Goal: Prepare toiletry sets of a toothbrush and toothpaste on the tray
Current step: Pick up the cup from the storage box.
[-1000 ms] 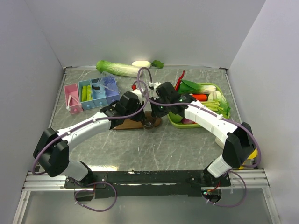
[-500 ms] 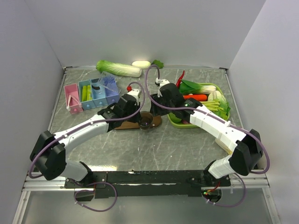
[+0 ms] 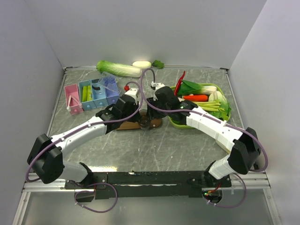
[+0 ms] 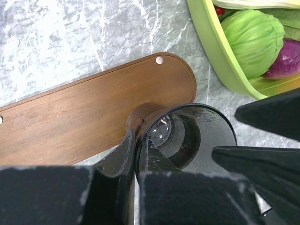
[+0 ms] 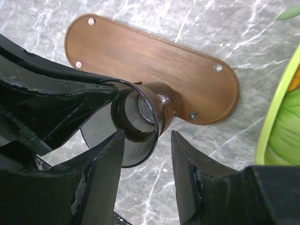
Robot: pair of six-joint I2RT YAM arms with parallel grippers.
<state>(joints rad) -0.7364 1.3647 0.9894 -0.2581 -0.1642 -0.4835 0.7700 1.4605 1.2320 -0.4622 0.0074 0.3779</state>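
Tumbler (image 4: 197,140) over tray (image 4: 93,108) pinched by left fingers (image 4: 117,161); right fingers (image 5: 105,178), spread, back beside it.

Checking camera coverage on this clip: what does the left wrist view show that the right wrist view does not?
Only the left wrist view: a purple onion lying inside the lime basket. Only the right wrist view: the whole oval tray with both rounded ends, and the right jaws standing open on either side of the tumbler. Both: the tumbler by the tray's long edge, the left jaws on its rim, the basket's rim and the marbled table.
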